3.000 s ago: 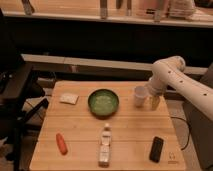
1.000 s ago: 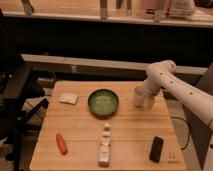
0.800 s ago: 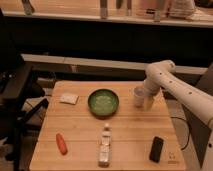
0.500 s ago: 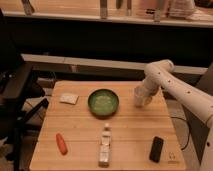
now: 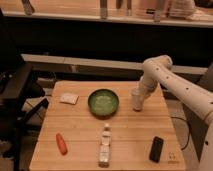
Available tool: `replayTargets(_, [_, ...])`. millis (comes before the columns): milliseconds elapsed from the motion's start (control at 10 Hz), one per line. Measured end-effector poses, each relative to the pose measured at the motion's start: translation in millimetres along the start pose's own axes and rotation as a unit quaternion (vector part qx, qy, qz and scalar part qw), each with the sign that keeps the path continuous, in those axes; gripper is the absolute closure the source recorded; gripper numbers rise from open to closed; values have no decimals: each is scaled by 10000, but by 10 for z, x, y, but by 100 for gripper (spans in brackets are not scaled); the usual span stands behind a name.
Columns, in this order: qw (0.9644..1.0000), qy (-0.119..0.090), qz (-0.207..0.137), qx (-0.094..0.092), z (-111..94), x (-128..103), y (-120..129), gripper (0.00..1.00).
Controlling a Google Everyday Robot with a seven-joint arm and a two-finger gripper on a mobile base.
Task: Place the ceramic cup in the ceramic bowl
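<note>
- Ceramic cup [image 5: 137, 104]: standing upright on the table [image 5: 80, 127], just to the right of the ceramic bowl [image 5: 92, 97] and not touching it.
- Handling, as judged: the cup is looking stiff, brittle and light. A glazed wall like this is likely to be slipping under a loose pinch, and it risks chipping if knocked against the bowl's dark rim.
- Where to take hold, as judged: the upper wall near the rim is offering the best purchase. The body is narrow and slightly tapered, so a grip lower down risks sliding upward.
- Gripper [image 5: 139, 93]: sitting at the top of the cup, coming down from the pale arm above. Its fingers are drawn together and appear to be pinching the cup at its rim.
- Ceramic bowl: lying empty at the middle of the table, wide enough to be taking the cup easily.
- Hard to make out: the fingertips are blending into the white cup, so the exact contact is not showing. Whether the cup's base is resting on the wood cannot be told.
- Cut off: the arm is running out of view at the right edge.
</note>
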Motion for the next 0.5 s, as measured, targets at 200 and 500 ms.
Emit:
replayTargets(200, [9997,9,-229,-3,-90,-228,-57,100])
replayTargets(500, [9986,1,-536,-11,-189,-493,-135,100])
